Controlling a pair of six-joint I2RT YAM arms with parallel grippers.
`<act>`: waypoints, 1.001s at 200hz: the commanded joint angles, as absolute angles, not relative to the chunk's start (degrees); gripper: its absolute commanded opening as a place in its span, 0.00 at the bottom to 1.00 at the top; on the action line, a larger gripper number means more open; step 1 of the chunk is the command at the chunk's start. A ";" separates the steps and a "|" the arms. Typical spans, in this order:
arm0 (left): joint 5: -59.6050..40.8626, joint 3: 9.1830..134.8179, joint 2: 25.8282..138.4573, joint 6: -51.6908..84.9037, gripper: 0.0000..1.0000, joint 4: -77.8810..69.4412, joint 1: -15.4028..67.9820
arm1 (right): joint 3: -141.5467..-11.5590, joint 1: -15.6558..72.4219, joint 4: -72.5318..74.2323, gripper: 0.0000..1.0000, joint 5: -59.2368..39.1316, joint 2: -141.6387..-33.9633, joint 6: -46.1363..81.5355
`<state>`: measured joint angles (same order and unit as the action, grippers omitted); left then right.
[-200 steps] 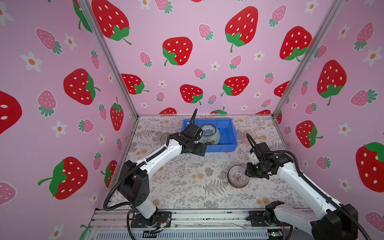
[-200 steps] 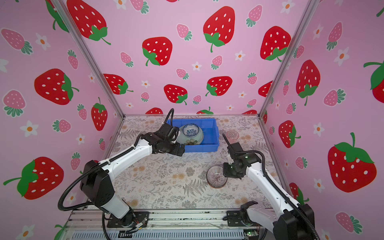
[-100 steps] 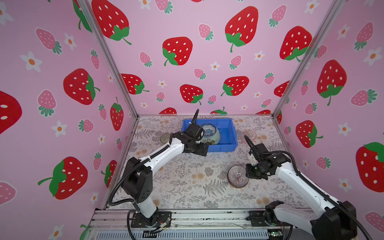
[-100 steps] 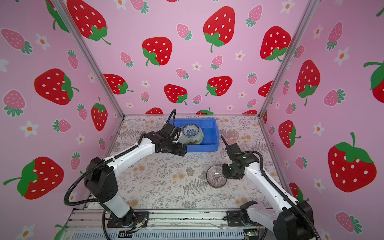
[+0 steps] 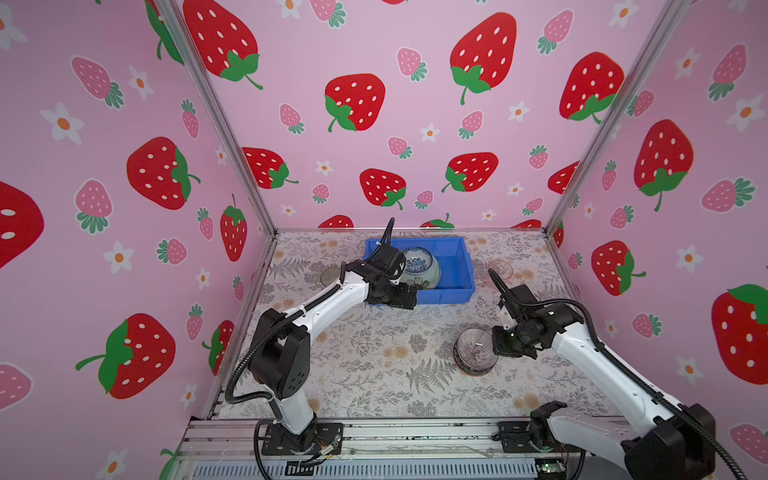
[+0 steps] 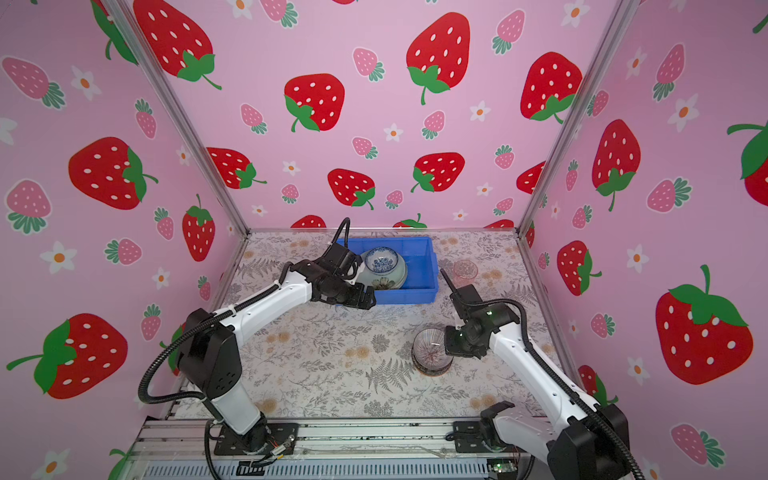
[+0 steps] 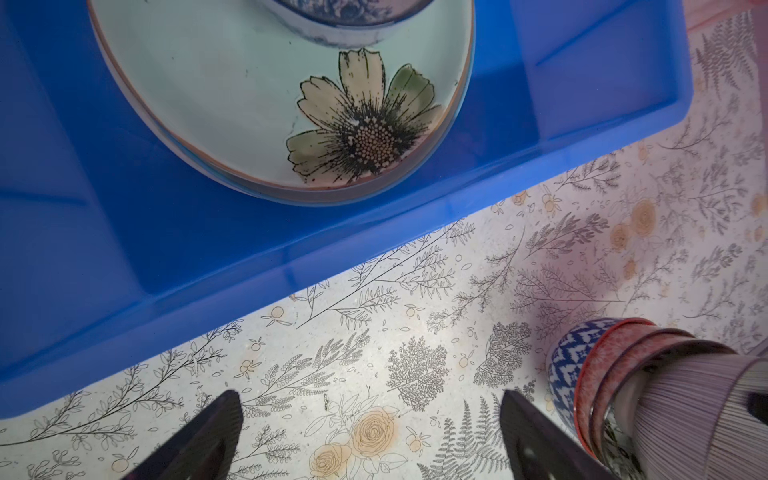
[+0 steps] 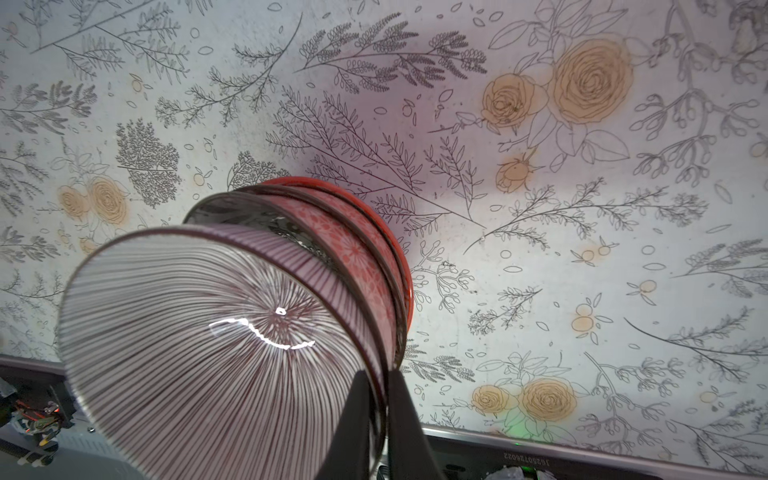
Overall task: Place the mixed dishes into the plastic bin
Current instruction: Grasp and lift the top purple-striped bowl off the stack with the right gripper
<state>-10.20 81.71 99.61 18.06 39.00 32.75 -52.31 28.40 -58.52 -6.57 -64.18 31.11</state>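
Observation:
The plastic bin (image 5: 465, 266) (image 6: 430, 270) stands at the back middle. It holds a pale green flower plate (image 7: 249, 104) with a blue-white bowl (image 5: 417, 262) on it. My left gripper (image 5: 405, 297) (image 7: 370, 399) hangs open and empty over the cloth, just in front of the bin's front wall (image 7: 208, 249). A stack of nested bowls (image 5: 473, 351) (image 6: 430, 353) stands front right, with a purple-white striped bowl (image 8: 187, 332) on top of orange-red ones (image 8: 374, 249). My right gripper (image 5: 496, 343) (image 8: 376, 376) is shut on the striped bowl's rim, one finger inside and one outside.
A pink glass tumbler (image 5: 500, 268) stands to the right of the bin, and a grey one (image 5: 330, 275) to its left. A blue-white bowl (image 7: 565, 357) is at the bottom of the stack. Strawberry-print walls close in three sides. A metal rail (image 5: 415, 432) runs along the front.
My right gripper's jaws have closed onto the striped bowl's rim. My left gripper has hardly moved and stays open.

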 commanded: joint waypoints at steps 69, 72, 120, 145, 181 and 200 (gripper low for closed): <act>-13.44 85.66 99.50 18.94 0.99 39.77 32.69 | -55.28 28.74 -60.72 0.06 -5.27 -61.90 31.83; -13.45 85.70 99.45 18.90 0.99 39.73 32.69 | -55.35 28.74 -60.73 0.06 -5.36 -61.95 31.87; -16.00 86.39 99.29 20.22 0.99 39.38 32.69 | -55.60 28.74 -60.82 0.06 -5.36 -61.80 31.73; -17.14 87.01 99.51 20.83 0.99 39.76 32.69 | -56.26 28.74 -60.93 0.05 -5.27 -61.61 31.77; -16.72 87.32 98.46 20.85 0.99 40.16 32.61 | -57.54 28.74 -61.03 0.02 -5.29 -61.96 31.48; -16.52 87.30 98.01 20.88 0.99 40.25 32.61 | -58.52 28.83 -61.09 0.02 -5.27 -62.61 31.13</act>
